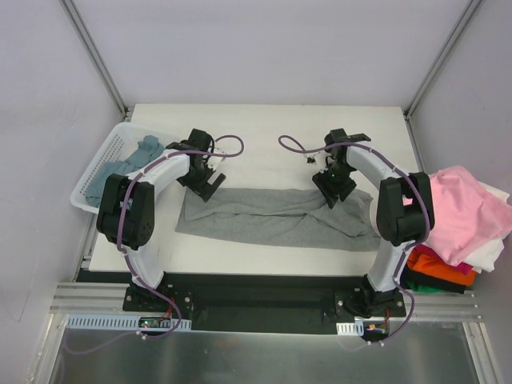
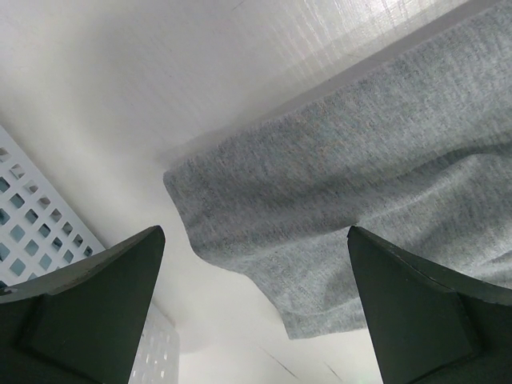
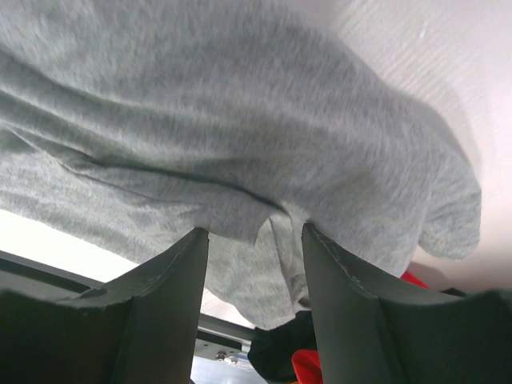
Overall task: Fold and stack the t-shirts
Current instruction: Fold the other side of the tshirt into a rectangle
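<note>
A white, faintly grained table (image 1: 264, 120) sits inside pale grey walls (image 1: 48, 120) with bare aluminium struts (image 1: 92, 56) at the corners. Across its middle lies the grey t-shirt (image 1: 272, 216), a long, soft heathered band, creased towards its right end.

The left gripper (image 1: 204, 182) hangs over the shirt's left corner, its dark wedge-shaped jaws spread wide and holding nothing. The right gripper (image 1: 334, 190) is at the far edge near the shirt's right end, jaws about half closed, with a small pucker of cloth between the tips (I cannot tell whether they pinch it).

A white slatted basket (image 1: 98, 160) at the left edge holds a blue-teal tee (image 1: 120, 170). To the right, off the table, pink (image 1: 460, 208), white (image 1: 498, 240) and orange (image 1: 440, 270) tees lie heaped.
</note>
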